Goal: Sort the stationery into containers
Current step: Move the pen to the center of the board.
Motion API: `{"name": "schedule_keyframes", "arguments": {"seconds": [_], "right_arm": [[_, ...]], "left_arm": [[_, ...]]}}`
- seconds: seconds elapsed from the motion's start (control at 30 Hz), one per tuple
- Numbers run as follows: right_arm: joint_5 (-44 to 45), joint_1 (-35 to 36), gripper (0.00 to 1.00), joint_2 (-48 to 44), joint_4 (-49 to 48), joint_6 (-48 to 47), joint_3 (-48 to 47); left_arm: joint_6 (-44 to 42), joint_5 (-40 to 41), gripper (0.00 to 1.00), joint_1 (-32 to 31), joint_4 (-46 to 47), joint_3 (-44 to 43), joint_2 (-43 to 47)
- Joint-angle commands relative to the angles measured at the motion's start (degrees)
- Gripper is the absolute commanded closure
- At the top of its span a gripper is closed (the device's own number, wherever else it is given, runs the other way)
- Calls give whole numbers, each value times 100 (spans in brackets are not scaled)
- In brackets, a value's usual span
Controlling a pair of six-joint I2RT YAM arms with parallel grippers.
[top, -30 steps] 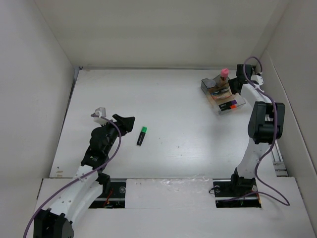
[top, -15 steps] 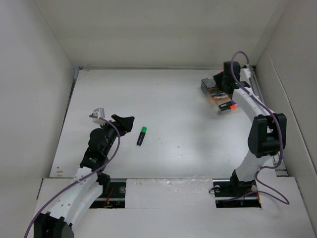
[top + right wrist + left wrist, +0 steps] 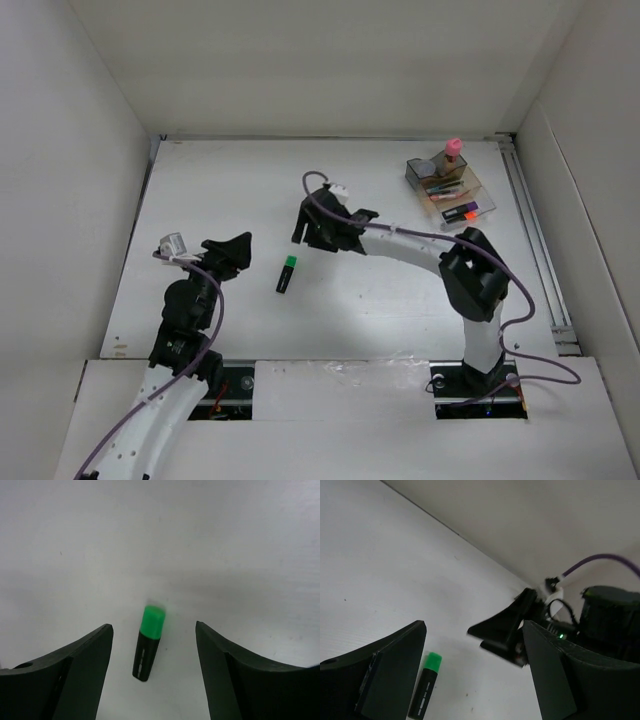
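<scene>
Upper right of the overhead view: one clear desk organizer (image 3: 482, 188), stepped, set at a slant near the far right corner. Its smoky-grey compartment (image 3: 421, 173) is at the back left; contents are too small to tell. A pink-capped glue stick (image 3: 452, 152) stands upright just right of it, though I cannot tell which cell it is in. The middle amber step holds thin pens (image 3: 444, 186), at least two, with the count uncertain. The front step holds one purple-and-black marker (image 3: 470, 211) lying flat, with an orange bit at its right end.

One green-and-black highlighter (image 3: 287, 274) lies on the open table left of centre, green cap toward the far wall, well apart from the organizer.

Two arms.
- The right gripper (image 3: 304, 226) reaches across to just above and right of the highlighter. Its jaws are spread wide and hold nothing; in its wrist view the highlighter shows between the fingers.
- The left gripper (image 3: 234, 250) is near the highlighter's left, jaws apart and holding nothing.

The surface is a white table (image 3: 220, 180), matte with a few specks. Plain white walls (image 3: 320, 60) stand on three sides, and a metal rail (image 3: 532, 230) runs along the right edge. Purple cables (image 3: 310, 195) trail along both arms.
</scene>
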State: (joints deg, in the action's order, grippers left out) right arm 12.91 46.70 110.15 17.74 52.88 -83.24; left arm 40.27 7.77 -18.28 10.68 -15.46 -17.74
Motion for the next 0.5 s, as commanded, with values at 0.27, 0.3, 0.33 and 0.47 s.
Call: {"name": "schedule_keyframes", "arguments": {"seconds": [0.27, 0.3, 0.33, 0.47], "right_arm": [[475, 1122, 27, 867, 942, 20, -877], [693, 1270, 27, 868, 994, 20, -878], [809, 1272, 27, 920, 1082, 90, -956], [1459, 1438, 30, 1245, 1565, 257, -1238]], "left_arm": [[121, 401, 23, -17, -259, -36, 482], [121, 401, 23, -17, -259, -36, 429], [121, 349, 23, -17, -259, -36, 429], [121, 348, 23, -17, -259, -88, 429]]}}
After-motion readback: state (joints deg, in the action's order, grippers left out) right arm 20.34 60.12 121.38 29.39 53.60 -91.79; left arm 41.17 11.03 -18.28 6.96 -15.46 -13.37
